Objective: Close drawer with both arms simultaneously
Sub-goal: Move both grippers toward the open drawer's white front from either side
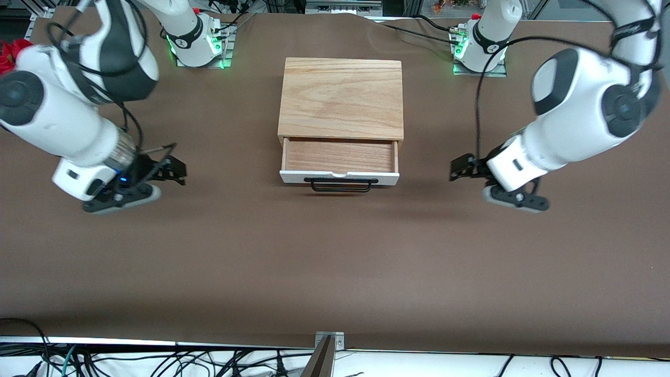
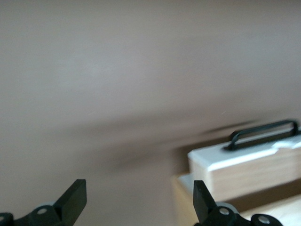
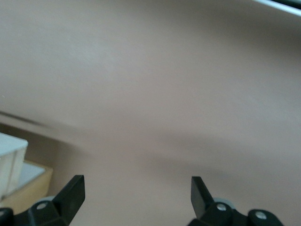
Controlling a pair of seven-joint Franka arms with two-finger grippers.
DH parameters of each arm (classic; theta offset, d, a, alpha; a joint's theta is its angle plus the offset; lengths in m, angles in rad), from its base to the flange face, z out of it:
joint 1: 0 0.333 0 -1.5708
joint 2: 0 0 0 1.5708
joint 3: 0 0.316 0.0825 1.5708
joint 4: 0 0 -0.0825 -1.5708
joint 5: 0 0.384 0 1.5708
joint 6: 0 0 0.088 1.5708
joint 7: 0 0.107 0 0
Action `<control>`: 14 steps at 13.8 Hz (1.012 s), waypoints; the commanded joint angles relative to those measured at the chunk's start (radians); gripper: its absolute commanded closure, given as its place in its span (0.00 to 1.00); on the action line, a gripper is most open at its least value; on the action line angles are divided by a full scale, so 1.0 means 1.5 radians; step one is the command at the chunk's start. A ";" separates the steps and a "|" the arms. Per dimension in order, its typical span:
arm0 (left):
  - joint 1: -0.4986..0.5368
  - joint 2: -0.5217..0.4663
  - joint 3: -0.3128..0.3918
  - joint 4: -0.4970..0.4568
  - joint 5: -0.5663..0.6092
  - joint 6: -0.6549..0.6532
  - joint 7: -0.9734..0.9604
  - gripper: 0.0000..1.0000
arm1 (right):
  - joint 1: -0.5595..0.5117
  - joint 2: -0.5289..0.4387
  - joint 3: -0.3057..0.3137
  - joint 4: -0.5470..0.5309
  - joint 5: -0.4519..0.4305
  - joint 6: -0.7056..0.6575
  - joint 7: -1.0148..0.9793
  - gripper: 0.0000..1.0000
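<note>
Both tools, left [image 1: 460, 170] and right [image 1: 175, 168], gape wide beside the open drawer [image 1: 339, 162], handle facing the front camera.

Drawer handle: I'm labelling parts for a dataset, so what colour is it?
Black, a thin wire bar handle on the drawer's white front panel; clearest in the front view.

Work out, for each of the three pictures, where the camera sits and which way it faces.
Front view: high across the table, facing both bases; shows drawer pulled open, left end effector and right end effector flanking it.
Left wrist view: on the left wrist, past open fingers toward the drawer's handle.
Right wrist view: on the right wrist, open fingers, drawer corner.
All share the drawer.
</note>
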 commanded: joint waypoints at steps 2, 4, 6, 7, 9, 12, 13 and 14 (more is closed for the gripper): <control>-0.063 0.065 0.004 0.034 -0.037 0.090 -0.015 0.00 | 0.045 0.070 -0.004 0.031 0.055 0.081 -0.003 0.00; -0.069 0.106 0.003 0.034 -0.065 0.135 0.002 0.00 | 0.065 0.103 -0.004 0.040 0.097 0.111 -0.003 0.00; -0.070 0.127 -0.006 0.033 -0.089 0.141 0.034 0.00 | 0.088 0.126 -0.004 0.040 0.121 0.150 -0.003 0.00; -0.071 0.132 -0.007 0.032 -0.089 0.139 0.037 0.00 | 0.099 0.133 -0.004 0.040 0.128 0.163 -0.003 0.00; -0.083 0.155 -0.011 0.033 -0.090 0.143 0.036 0.00 | 0.118 0.146 -0.004 0.040 0.155 0.169 -0.003 0.00; -0.086 0.164 -0.032 0.022 -0.133 0.142 0.033 0.00 | 0.140 0.159 -0.004 0.040 0.185 0.180 -0.003 0.00; -0.086 0.166 -0.034 0.020 -0.135 0.142 0.028 0.00 | 0.145 0.165 -0.004 0.040 0.185 0.184 -0.002 0.00; -0.086 0.168 -0.035 0.016 -0.139 0.141 0.025 0.00 | 0.154 0.171 -0.004 0.040 0.185 0.190 -0.003 0.00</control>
